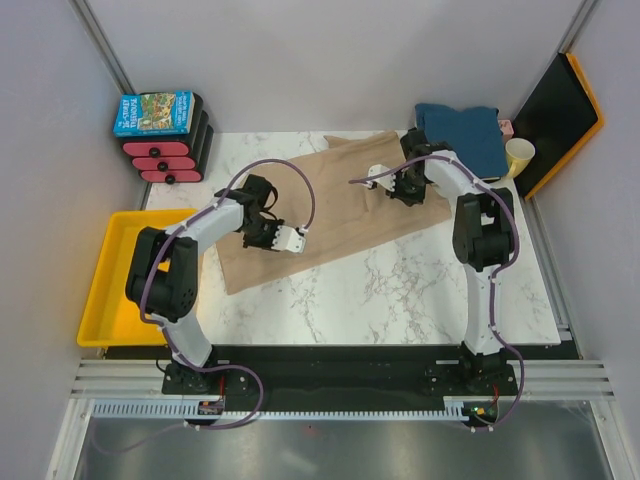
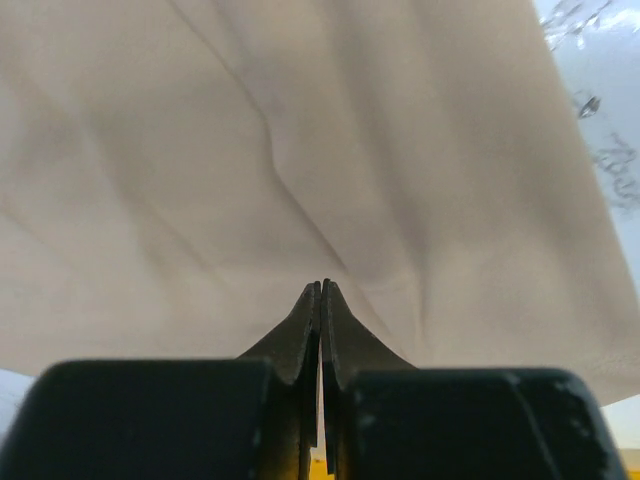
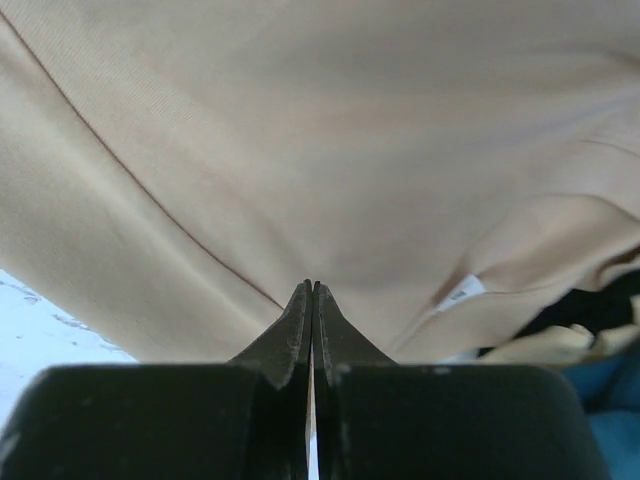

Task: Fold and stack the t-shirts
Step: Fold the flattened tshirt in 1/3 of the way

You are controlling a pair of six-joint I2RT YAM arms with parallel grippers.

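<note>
Your tan t-shirt [image 1: 340,205] lies spread on the marble table [image 1: 400,290], running slantwise from the near left to the far right. It is plain tan-beige, mostly flat, with soft creases. Its far end reaches the folded teal-blue t-shirt [image 1: 465,135], which sits at the far right corner just beside the pale yellow cup [image 1: 519,155].

From above you see your left gripper [image 1: 296,240] over the near left part of the cloth and your right gripper [image 1: 372,180] over the far right part, well apart from each other. That view does not show how the jaws stand.

The wrist views do. In the left wrist view the left gripper [image 2: 322,290] is clenched on the edge of the tan cloth, fingertips pressed together, with creases fanning out from the pinch. In the right wrist view the right gripper [image 3: 312,288] is clenched on the cloth edge in the same way, and a seam line runs up to the tips.

Only the right wrist view shows the small white label [image 3: 463,292], just right of the fingers. Beyond it are a dark gap and a strip of teal.

The top view shows the yellow tray [image 1: 115,290] off the table's left edge and the blue box [image 1: 153,112] at the far left.
</note>
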